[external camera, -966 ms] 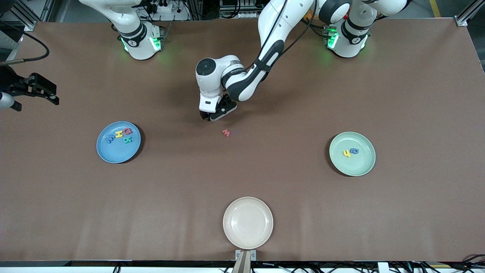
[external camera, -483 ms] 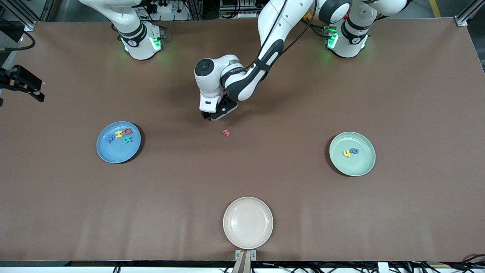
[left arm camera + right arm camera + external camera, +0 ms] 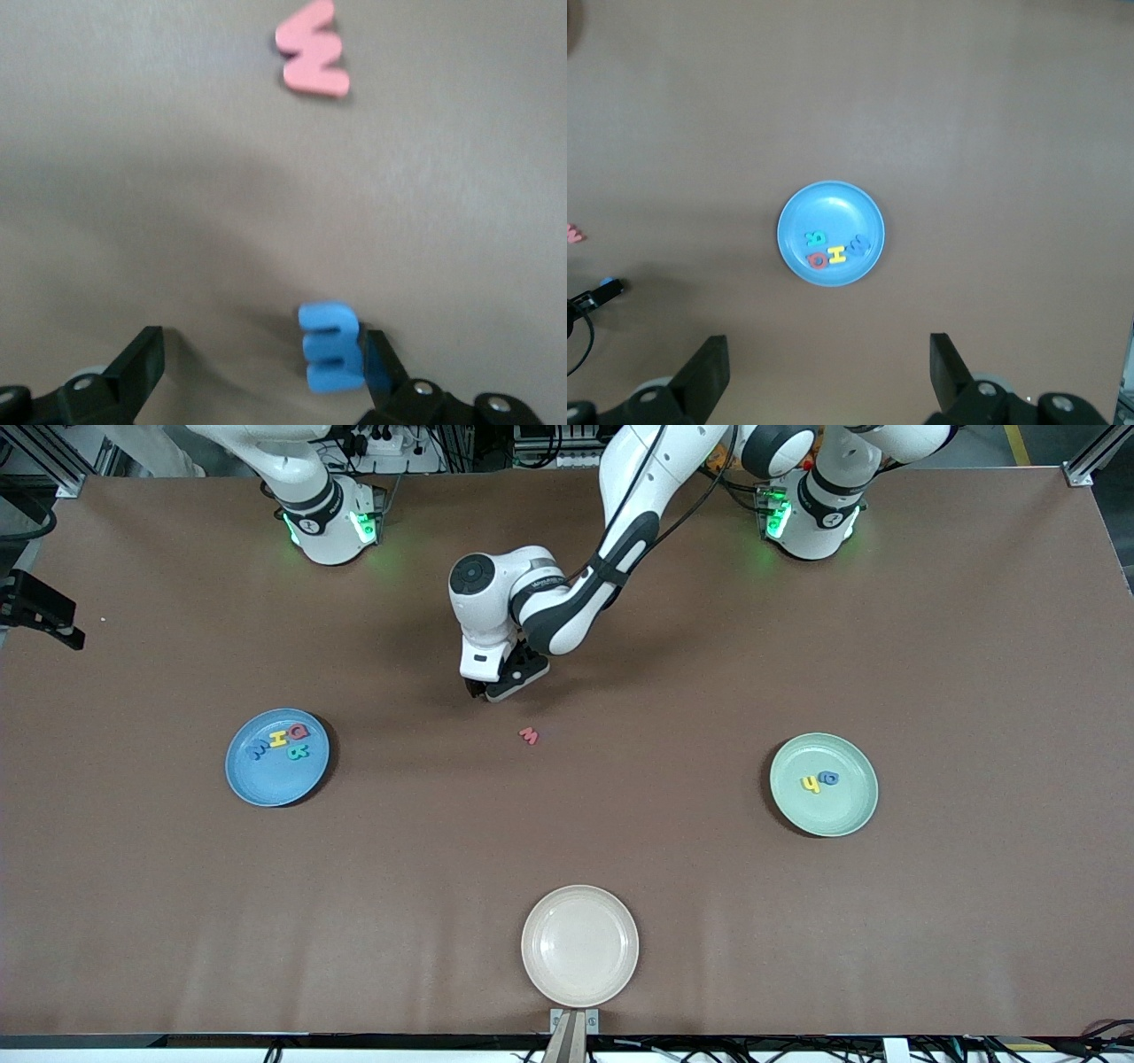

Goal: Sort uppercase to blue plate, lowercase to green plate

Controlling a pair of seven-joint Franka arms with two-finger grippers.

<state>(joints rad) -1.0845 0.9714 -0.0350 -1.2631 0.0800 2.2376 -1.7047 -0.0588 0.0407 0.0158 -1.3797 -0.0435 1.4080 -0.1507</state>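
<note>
Left gripper fingers apart, small blue letter touching one finger; right gripper apart, high over blue plate

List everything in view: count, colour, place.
blue plate: 1, blue, right arm's end
capital letters: 4, blue, yellow, red, teal, in blue plate
green plate: 1, green, left arm's end
small letters: 2, yellow, blue, in green plate
red letter: 1, red, between those two plates
blue letter: 1, blue, inside the left pincer
cream plate: 1, cream, nearest the front camera
left pincer: 1, black, open, low beside red letter
right pincer: 1, black, open, raised at right arm's end
</note>
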